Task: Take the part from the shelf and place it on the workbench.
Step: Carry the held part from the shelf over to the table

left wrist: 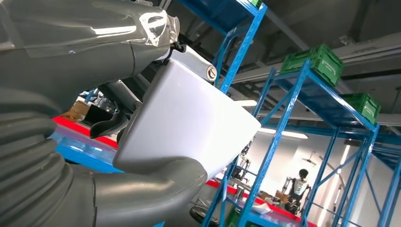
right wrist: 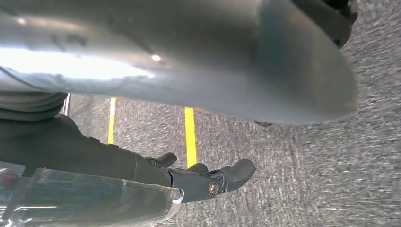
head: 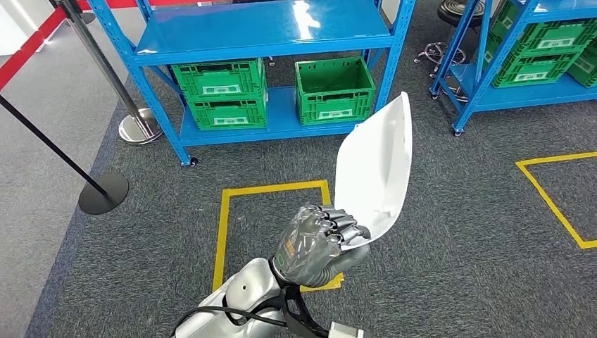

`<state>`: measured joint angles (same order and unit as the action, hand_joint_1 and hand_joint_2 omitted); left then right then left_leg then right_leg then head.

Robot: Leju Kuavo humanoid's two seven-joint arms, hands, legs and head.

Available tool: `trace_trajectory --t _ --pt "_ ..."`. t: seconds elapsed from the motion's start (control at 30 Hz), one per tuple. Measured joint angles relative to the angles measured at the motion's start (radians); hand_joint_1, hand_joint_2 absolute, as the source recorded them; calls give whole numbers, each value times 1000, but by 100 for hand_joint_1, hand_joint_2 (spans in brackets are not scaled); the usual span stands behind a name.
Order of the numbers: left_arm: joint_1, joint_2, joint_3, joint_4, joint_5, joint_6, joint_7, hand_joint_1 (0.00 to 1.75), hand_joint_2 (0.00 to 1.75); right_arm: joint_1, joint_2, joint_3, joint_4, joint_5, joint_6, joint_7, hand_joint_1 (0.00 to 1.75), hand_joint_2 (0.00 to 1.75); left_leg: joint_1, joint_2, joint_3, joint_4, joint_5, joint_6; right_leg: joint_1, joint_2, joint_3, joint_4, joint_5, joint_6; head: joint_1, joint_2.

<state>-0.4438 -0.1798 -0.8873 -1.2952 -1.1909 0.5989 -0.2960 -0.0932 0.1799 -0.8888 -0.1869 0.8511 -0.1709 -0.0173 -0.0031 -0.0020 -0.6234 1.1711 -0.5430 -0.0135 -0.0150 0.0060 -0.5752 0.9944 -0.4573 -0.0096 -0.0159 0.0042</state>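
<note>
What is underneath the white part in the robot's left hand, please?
Grey carpet and a corner of the yellow floor square lie below the white part, which the left hand grips at its lower edge. The part covers the carpet directly behind it.

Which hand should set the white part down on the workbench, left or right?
Left. The left hand already grips the white part at its lower end, holding it upright over the carpet. The right hand hangs low by the floor, holding nothing.

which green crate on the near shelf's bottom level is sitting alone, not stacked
The right-hand green crate, open-topped and standing by itself on the blue shelf. The other two green crates to its left are stacked one on the other.
</note>
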Motion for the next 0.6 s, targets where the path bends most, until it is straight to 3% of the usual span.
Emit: trace_trajectory --t 0.07,0.13,0.23,0.3,0.37,0.4,0.43,0.47,0.53,0.6 --pt "-1 -3 0 0 0 0 0 175 175 -1 2 0 0 0 0 0 0 0 -3 -16 102 -148 21 13 2 5 -8 0 10 7 1 0" --pt "-2 -6 0 0 0 0 0 175 175 -2 5 0 0 0 0 0 0 0 -8 -24 141 -211 19 22 1 11 -13 0 20 18 1 0" --pt "-3 -9 0 0 -3 0 0 175 175 -1 6 -2 0 -2 0 -1 0 0 -6 -4 136 -222 33 41 -2 16 -26 14 16 36 3 0" --pt "-3 -13 0 3 -7 1 0 175 175 -1 5 -5 0 -3 0 -1 0 0 -2 15 128 -226 44 53 -3 11 -65 101 -41 46 7 0" --pt "-3 -14 0 9 -11 3 0 175 175 0 5 -8 0 -5 0 -2 0 0 -3 35 117 -224 50 57 -4 8 -122 237 -110 57 11 0" --pt "-3 -14 0 13 -12 3 0 175 175 2 4 -8 0 -6 0 -3 0 0 -3 46 112 -222 52 56 -5 7 -136 280 -124 60 11 0" --pt "-3 -14 0 16 -12 3 0 175 175 3 3 -8 0 -7 0 -3 0 0 -3 57 109 -220 53 55 -5 4 -131 286 -120 62 11 0" --pt "-3 -15 0 19 -12 4 -1 175 175 5 2 -9 0 -8 0 -5 0 0 -2 68 106 -218 53 54 -7 -2 -105 250 -100 63 11 0" --pt "-5 -16 0 23 -13 6 -3 175 175 5 2 -11 0 -10 0 -9 0 0 -2 88 104 -208 49 46 -8 -37 -20 109 -47 66 11 0" --pt "-8 -19 -1 25 -13 9 -7 175 175 2 3 -13 0 -12 0 -12 0 0 -6 104 99 -195 42 35 -6 -61 23 22 -26 55 11 0"
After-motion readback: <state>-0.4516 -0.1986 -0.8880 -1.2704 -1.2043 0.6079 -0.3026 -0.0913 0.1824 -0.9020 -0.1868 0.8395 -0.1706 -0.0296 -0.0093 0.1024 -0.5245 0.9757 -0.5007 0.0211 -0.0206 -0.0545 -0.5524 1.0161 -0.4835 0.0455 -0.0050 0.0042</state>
